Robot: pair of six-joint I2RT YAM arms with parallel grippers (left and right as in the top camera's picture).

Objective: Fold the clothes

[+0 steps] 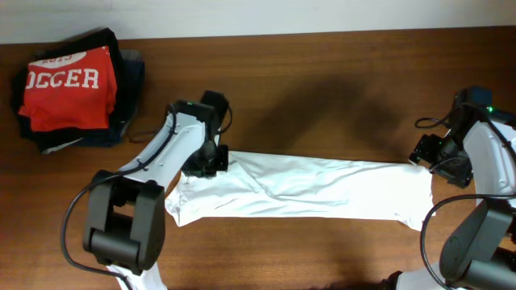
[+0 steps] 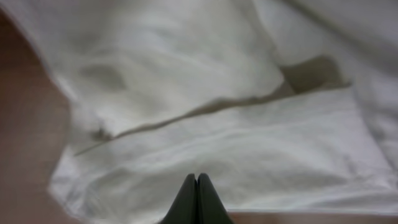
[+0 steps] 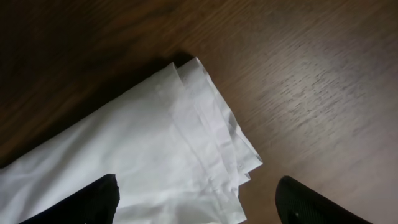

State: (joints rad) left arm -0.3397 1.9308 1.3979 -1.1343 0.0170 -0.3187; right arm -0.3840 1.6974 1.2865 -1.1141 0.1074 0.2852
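The white T-shirt (image 1: pixel 306 189) lies on the wooden table (image 1: pixel 322 72) as a long folded strip running left to right. My left gripper (image 1: pixel 208 161) sits over its left end, where the fabric is rumpled. In the left wrist view this gripper (image 2: pixel 196 178) is shut, its tips together just above the white cloth (image 2: pixel 205 143), with nothing seen pinched. My right gripper (image 1: pixel 431 155) is at the strip's right end. In the right wrist view it (image 3: pixel 198 183) stands open, and the layered hem corner of the shirt (image 3: pixel 186 143) lies loose on the table between its fingers (image 3: pixel 102 196).
A stack of folded clothes sits at the back left corner: a red shirt with white letters (image 1: pixel 68 80) on top of dark navy garments (image 1: pixel 129 89). Bare wood shows behind and in front of the white strip.
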